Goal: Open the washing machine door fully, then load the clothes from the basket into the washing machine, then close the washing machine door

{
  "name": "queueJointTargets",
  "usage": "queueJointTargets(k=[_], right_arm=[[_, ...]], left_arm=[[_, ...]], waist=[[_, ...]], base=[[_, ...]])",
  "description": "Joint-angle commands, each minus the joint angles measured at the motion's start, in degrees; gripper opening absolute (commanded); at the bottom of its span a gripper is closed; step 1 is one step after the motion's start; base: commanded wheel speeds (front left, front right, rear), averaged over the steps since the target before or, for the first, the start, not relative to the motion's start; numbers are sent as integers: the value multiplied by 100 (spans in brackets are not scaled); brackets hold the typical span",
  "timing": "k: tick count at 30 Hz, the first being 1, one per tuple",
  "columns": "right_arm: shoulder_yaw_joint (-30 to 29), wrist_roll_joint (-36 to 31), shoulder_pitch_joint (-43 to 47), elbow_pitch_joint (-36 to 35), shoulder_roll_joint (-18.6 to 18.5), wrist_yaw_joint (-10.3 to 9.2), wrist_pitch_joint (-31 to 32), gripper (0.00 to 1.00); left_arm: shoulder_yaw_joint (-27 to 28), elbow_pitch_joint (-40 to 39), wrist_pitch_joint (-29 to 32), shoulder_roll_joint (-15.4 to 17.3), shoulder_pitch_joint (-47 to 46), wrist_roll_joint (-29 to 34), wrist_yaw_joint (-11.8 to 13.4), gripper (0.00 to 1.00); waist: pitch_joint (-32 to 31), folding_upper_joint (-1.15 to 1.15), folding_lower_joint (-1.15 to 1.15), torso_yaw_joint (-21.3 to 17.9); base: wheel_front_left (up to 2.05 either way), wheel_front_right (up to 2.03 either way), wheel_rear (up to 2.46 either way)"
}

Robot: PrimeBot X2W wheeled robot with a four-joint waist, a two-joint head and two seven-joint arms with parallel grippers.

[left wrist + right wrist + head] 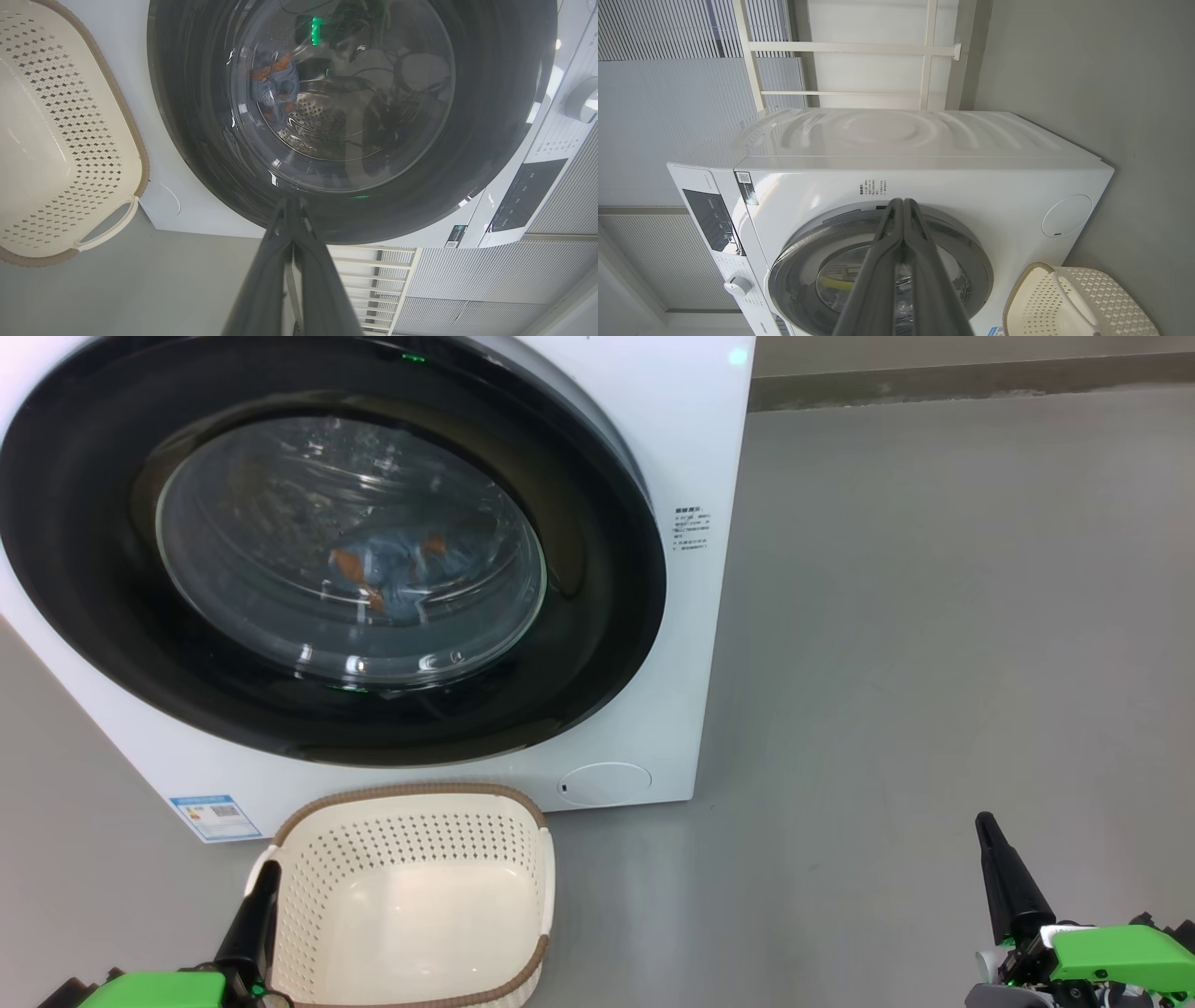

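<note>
Behind the porthole glass, the clothes [392, 569] are sitting low in the drum. You can make out blue fabric with orange-brown patches, a bit smeared by reflections. The washing machine door [121, 644] looks pushed to, its black ring lying flat against the front of the washing machine [691, 429]. Whether the latch actually clicked, I can't tell from these angles. The basket [411, 793] is on the floor [887, 616] just in front of the machine, and nothing's in it, so loading looks done to me.

The left gripper [290, 203] has its two fingers pressed together at the tips with nothing held, hanging low right by the basket's near-left rim and pointing at the door. The right gripper [903, 201] is pinched closed the same way, also empty, well off to the right over bare floor.

So I'd call this the tail end of the closing step. To do it well, give one firm, slow push with closed fingertips on the black ring near the latch edge, not on the bulging glass. Come in square so the tips don't skate on the gloss, and keep the left forearm from nudging the basket.
</note>
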Motion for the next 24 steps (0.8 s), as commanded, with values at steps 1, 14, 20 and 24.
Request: queueJointTargets(k=[1, 14, 20, 24], right_arm=[[127, 20, -238, -174, -20, 10, 47, 0], [128, 20, -238, -174, -20, 10, 46, 0], [128, 20, -238, -174, -20, 10, 46, 0], [128, 20, -238, -174, -20, 10, 46, 0]], left_arm=[[201, -168, 39, 75, -256, -37, -15, 0], [201, -169, 40, 74, -256, -37, -15, 0], [202, -169, 40, 74, -256, -36, -15, 0], [202, -169, 40, 74, -256, -36, -15, 0]], waist=[[0, 0, 0, 0], [0, 0, 0, 0], [0, 0, 0, 0], [0, 0, 0, 0]], base=[[0, 0, 0], [0, 0, 0], [0, 0, 0], [0, 0, 0]])
